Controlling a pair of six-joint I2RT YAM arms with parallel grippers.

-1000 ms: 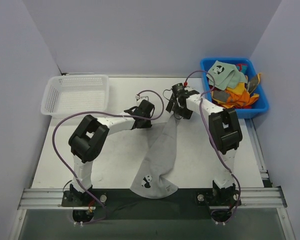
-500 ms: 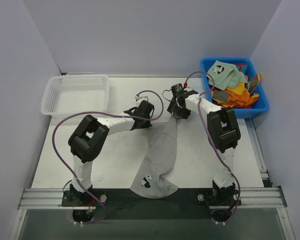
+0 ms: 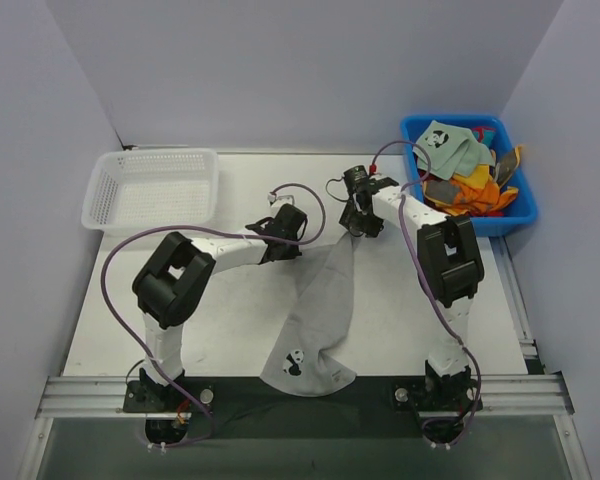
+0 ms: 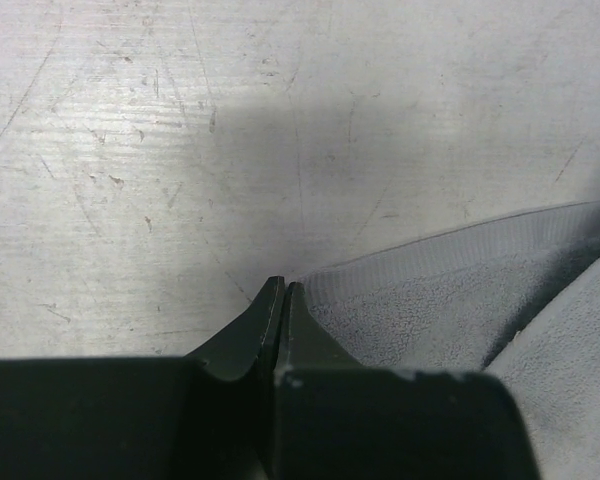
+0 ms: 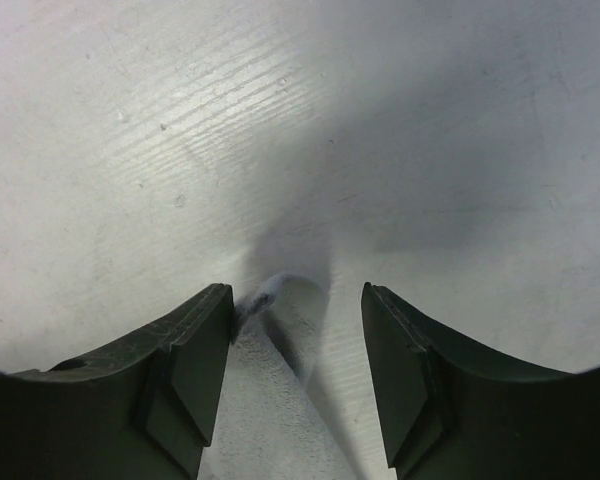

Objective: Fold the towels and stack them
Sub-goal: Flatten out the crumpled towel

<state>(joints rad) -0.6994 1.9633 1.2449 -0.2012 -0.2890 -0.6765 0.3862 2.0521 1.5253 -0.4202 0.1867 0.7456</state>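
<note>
A grey towel (image 3: 325, 300) with a panda print lies crumpled lengthwise on the table, its near end hanging over the front edge. My left gripper (image 3: 308, 238) is at its far left corner. In the left wrist view the jaws (image 4: 282, 287) are shut, with the hemmed corner of the towel (image 4: 450, 310) meeting their tips. My right gripper (image 3: 356, 228) is at the towel's far tip. It (image 5: 295, 290) is open and straddles a curled corner of the towel (image 5: 270, 400), which touches the left finger. More towels (image 3: 460, 170) are heaped in the blue bin.
A blue bin (image 3: 515, 218) stands at the back right, close to my right arm. A white mesh basket (image 3: 150, 185) sits at the back left. Purple cables loop over both arms.
The left arm's elbow has shifted slightly left and the right wrist has edged toward the back. The towel lies as before.
</note>
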